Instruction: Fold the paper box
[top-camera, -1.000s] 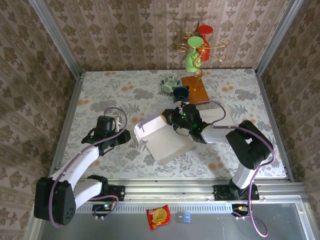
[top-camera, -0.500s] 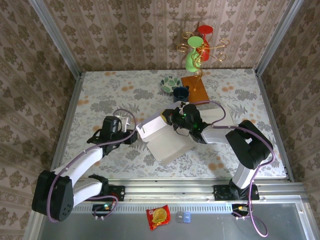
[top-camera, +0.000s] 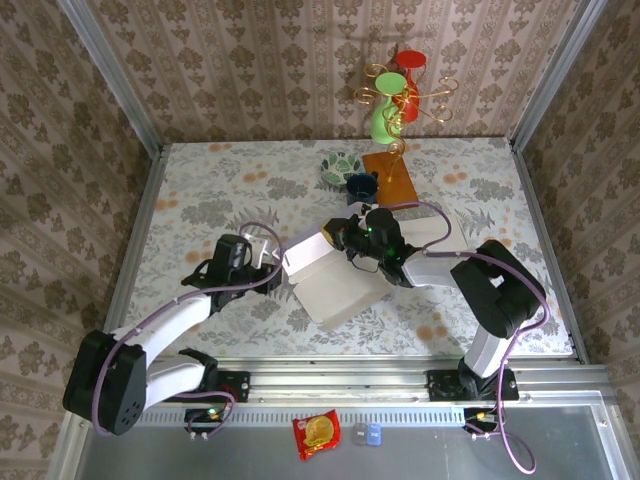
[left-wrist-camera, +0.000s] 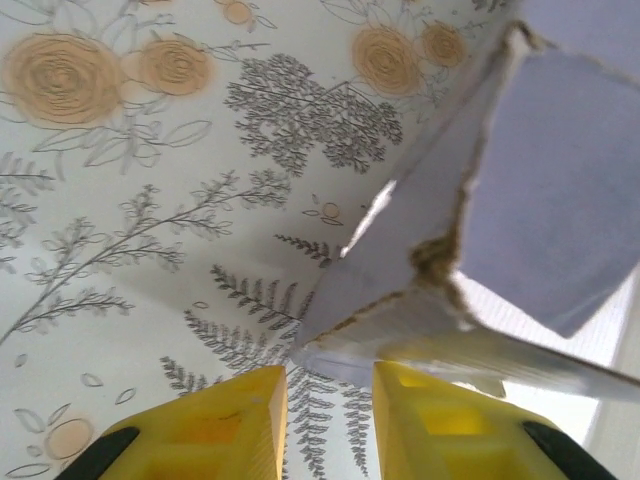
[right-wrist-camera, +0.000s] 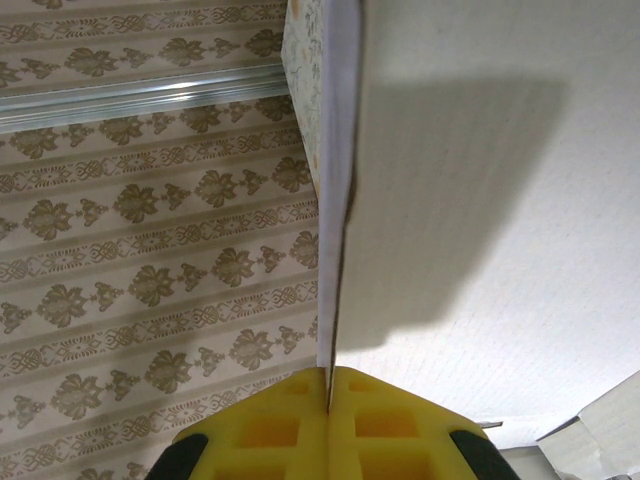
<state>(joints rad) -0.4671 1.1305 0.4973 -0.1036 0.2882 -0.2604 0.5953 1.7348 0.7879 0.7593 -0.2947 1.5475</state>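
Paper box lies open at mid-table. My right gripper pinches one panel's edge, jaws pressed together on it. My left gripper, jaws slightly spread, sits just short of the frayed corner; a hard push there may tear it, I judge.

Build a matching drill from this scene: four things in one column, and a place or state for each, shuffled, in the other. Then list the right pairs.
Column one:
1. left gripper
2. right gripper
3. red snack packet
4. green vase

Column two:
A. lying on the grey ledge at the near side
B. fingers apart, at a corner of the paper box
C. hanging upside down at the far side
D. shut on a thin panel of the paper box

Pairs: 1-B, 2-D, 3-A, 4-C
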